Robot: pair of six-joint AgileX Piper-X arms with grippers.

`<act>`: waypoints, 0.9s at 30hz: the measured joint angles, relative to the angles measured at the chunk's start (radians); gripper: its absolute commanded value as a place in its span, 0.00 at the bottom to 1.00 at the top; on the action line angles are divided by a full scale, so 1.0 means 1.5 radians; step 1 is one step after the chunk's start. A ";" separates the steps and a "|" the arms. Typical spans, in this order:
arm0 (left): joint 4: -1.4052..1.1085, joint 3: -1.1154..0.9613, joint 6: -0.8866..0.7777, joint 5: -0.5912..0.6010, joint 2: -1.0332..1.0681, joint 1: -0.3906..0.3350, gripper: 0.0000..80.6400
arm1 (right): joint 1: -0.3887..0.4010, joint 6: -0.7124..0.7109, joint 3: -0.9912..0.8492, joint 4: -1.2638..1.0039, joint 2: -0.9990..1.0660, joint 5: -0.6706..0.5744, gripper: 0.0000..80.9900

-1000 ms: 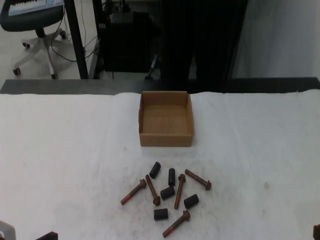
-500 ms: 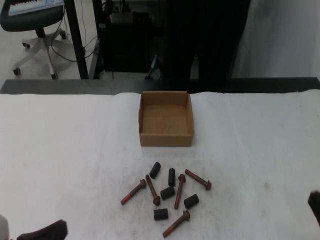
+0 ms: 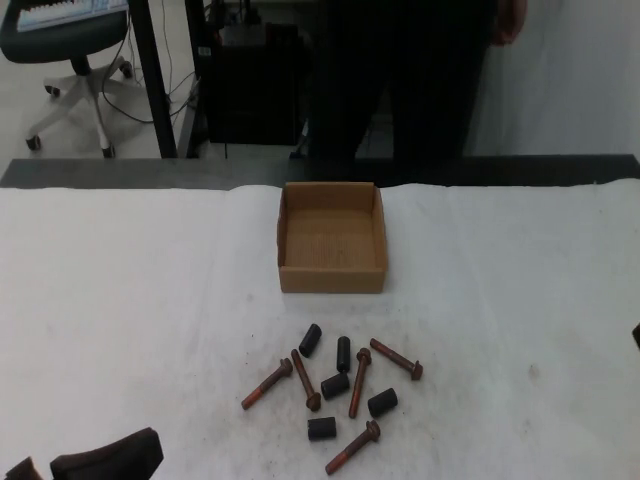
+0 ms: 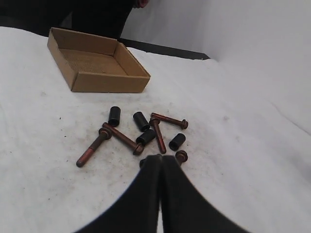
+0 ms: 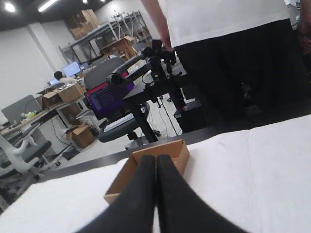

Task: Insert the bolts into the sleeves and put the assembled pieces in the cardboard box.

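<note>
Office chair (image 3: 72, 45), shelving (image 5: 114, 28), ceiling lights (image 5: 46, 5)

In the high view the left gripper (image 3: 120, 455) is cut off by the frame's lower edge at lower left. In the left wrist view its fingers (image 4: 184, 204) cover one black sleeve (image 4: 142, 162) almost wholly, and also the shaft of a bolt (image 4: 181, 156). In the right wrist view the right gripper (image 5: 155, 159) hides the middle of the cardboard box (image 5: 177, 151)

Open-plan lab or workshop, white-covered bench (image 3: 120, 280), beyond its far edge a wheeled office chair (image 3: 72, 42), floor cables (image 3: 145, 108), a black stand (image 3: 150, 80), farther back desks (image 5: 29, 116) with monitors (image 5: 74, 69), cartons (image 5: 81, 136), metal storage racks (image 5: 124, 22), ceiling strip lights (image 5: 47, 5).
</note>
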 measured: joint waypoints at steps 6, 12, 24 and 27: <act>0.000 0.000 -0.031 0.000 0.000 0.000 0.00 | 0.000 0.051 0.000 -0.025 0.000 0.004 0.01; -0.007 0.000 -0.038 0.000 0.000 0.000 0.00 | 0.000 0.061 0.000 -0.028 0.000 0.004 0.01; -0.095 -0.040 -0.090 0.061 0.116 0.000 0.00 | 0.043 0.131 -0.031 -0.028 0.205 -0.187 0.43; -0.098 -0.149 -0.021 0.117 0.254 0.000 0.03 | 0.082 0.103 -0.099 -0.032 0.299 -0.216 0.43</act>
